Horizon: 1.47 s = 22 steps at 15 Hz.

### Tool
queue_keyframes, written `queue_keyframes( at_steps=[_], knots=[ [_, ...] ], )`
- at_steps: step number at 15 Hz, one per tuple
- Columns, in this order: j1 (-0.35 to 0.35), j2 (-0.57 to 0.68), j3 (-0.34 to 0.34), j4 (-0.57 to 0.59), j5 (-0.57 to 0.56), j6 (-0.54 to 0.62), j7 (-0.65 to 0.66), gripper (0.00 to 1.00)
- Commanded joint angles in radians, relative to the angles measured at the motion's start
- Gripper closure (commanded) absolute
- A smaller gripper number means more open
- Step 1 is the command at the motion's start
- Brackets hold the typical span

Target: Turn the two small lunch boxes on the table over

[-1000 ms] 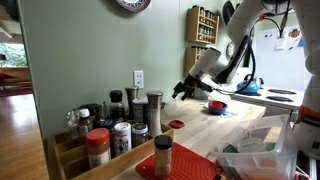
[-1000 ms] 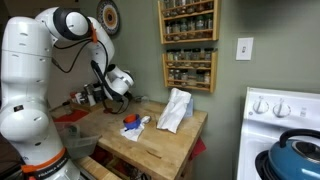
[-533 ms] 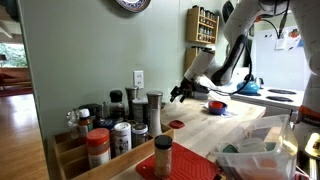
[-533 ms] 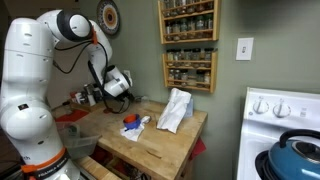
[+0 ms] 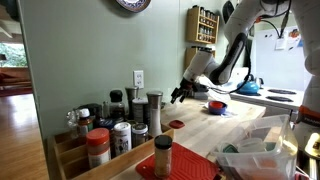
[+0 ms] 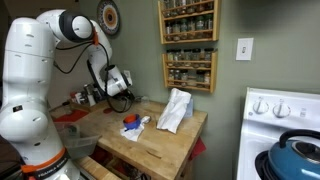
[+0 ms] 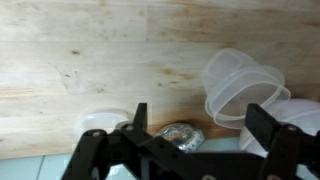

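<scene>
Looking down the wrist view at the gripper point(image 7: 200, 112) with jaws spread wide; pinching nothing, and touching nothing as far as can be made out; just hanging above the table point(image 7: 100, 50) close to the edge by the wall. Seeing a crumpled foil ball point(image 7: 181, 133) down in the gap between the jaws and a stack of clear plastic tubs point(image 7: 240, 85) just beside one finger point(image 7: 262, 120); no contact with either. Spotting the same gripper point(image 5: 180, 94) up in the air in both exterior views, beyond the spice jars point(image 5: 115, 130); can see the jaws spread open in the first one. Finding the lunch boxes point(image 6: 131, 122) as a little red and blue cluster lying on the wood next to a white cloth point(image 6: 175, 110); near the gripper but clearly apart from it; can't tell which way up. Comparing with a second ago: nudged a touch toward the wall and the jar end of the table; pretty much frozen since half a second back; lunch boxes and cloth sitting exactly where seen before.
</scene>
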<state>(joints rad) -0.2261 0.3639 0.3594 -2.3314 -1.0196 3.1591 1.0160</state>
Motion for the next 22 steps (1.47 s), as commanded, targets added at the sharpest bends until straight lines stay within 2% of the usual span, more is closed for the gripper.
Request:
queue_keyframes(
  at_steps=[1,14,15,16,17,18,19,20,22],
  knots=[
    [-0.081,-0.010,0.077,-0.017,0.052,-0.095,-0.104,0.00],
    [-0.270,-0.056,0.282,-0.021,0.322,-0.401,-0.500,0.00],
    [-0.086,-0.100,0.105,-0.032,0.469,-0.377,-0.609,0.00],
    [-0.065,-0.100,0.086,-0.028,0.527,-0.372,-0.654,0.00],
    [-0.221,-0.072,0.232,-0.022,0.487,-0.370,-0.644,0.00],
    [-0.033,-0.116,0.059,-0.038,0.650,-0.303,-0.767,0.00],
    [-0.196,-0.089,0.225,-0.028,0.586,-0.306,-0.730,0.00],
    [-0.191,-0.092,0.229,-0.032,0.631,-0.274,-0.782,0.00],
    [-0.228,-0.077,0.289,-0.023,0.680,-0.251,-0.842,0.00]
  ],
)
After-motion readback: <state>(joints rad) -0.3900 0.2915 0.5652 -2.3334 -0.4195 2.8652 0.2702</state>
